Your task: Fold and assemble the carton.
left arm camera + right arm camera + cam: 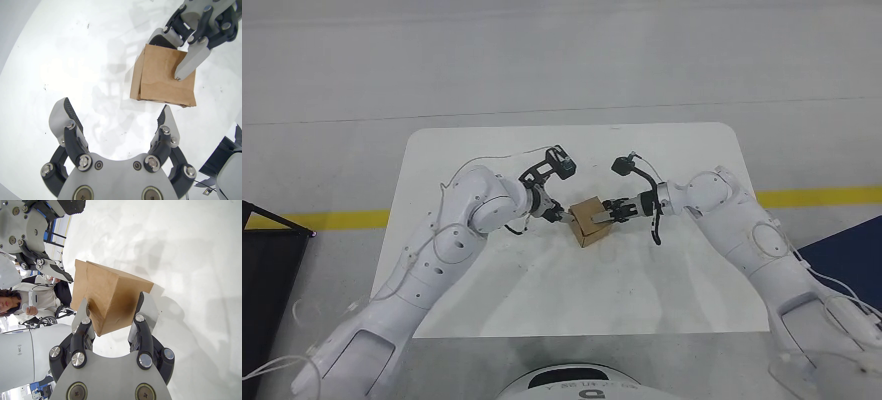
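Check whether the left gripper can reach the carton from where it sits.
Probably yes. The left gripper is open and empty, close beside the carton, with bare table between. The right gripper holds the carton from the opposite side, leaving this face free.

White arms [442,250] — grey pincers [116,106] [113,298] (black links [72,140], silver screws [84,162]).

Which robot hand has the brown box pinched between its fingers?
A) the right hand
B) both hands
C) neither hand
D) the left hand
A: the right hand has one finger on each side of the carton, while the left hand is open, with the carton lying beyond its fingertips.
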Controlling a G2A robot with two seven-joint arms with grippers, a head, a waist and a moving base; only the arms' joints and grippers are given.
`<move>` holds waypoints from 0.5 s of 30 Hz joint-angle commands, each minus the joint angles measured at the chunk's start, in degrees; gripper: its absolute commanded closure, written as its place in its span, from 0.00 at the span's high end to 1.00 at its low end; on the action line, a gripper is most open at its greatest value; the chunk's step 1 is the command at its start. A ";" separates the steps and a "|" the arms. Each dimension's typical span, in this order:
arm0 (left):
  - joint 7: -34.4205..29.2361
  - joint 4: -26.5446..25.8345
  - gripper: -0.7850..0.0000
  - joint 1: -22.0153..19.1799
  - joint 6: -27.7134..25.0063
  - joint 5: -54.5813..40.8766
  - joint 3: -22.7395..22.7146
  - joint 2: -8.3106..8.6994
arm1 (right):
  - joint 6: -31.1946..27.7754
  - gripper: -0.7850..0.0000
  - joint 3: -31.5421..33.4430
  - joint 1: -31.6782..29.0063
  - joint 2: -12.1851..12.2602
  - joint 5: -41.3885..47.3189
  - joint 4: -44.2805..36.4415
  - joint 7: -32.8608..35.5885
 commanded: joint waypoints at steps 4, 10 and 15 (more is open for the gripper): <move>0.48 -0.26 1.00 0.08 -0.10 -0.94 -0.21 0.06 | 0.02 0.63 -0.01 -0.17 0.06 -0.54 -0.34 -0.38; 0.75 0.08 1.00 -0.58 0.27 -1.46 0.44 -0.12 | -0.09 0.64 0.09 -0.32 0.15 -0.65 -0.60 -0.47; 0.66 0.81 1.00 -1.38 1.02 -0.86 1.86 -0.46 | -0.25 0.62 0.25 -0.45 0.26 -0.67 -0.82 -0.41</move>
